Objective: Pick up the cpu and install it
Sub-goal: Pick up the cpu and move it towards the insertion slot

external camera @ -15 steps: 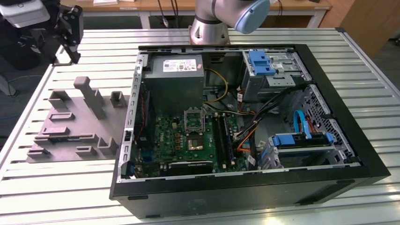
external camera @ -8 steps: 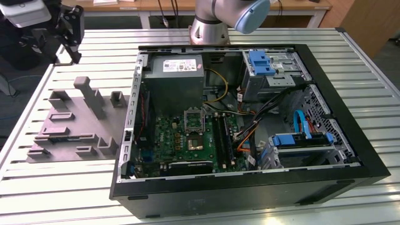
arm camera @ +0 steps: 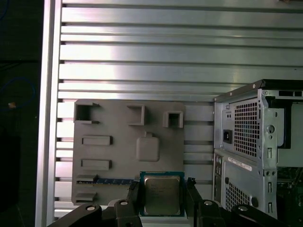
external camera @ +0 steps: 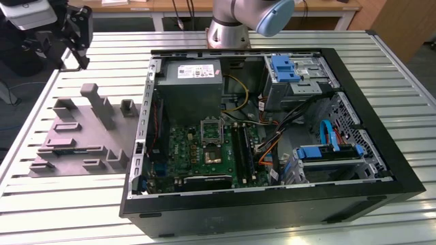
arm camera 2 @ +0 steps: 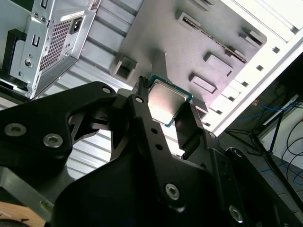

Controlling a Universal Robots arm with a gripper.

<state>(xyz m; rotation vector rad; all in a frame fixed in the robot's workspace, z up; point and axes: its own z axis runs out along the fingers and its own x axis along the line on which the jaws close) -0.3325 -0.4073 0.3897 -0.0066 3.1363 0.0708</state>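
Note:
The cpu [arm camera: 162, 195] is a flat square chip with a shiny metal top and a thin green edge. My gripper [arm camera: 162, 188] is shut on it, one black finger on each side. In the second wrist view the cpu [arm camera 2: 164, 100] hangs between the same fingers [arm camera 2: 142, 101], well above the grey moulded tray [arm camera 2: 189, 42]. In the exterior view my gripper [external camera: 76, 38] is raised at the far left, above and behind the tray [external camera: 75, 145]. The motherboard's socket [external camera: 211, 130] lies inside the open computer case [external camera: 381, 153].
The case stands on a slatted metal table [external camera: 61, 204], with power supply [external camera: 194, 84], drive cages and cables inside. The tray carries upright blocks [external camera: 99, 104] and a memory stick [arm camera: 113, 181]. The arm's base [external camera: 228, 30] stands behind the case.

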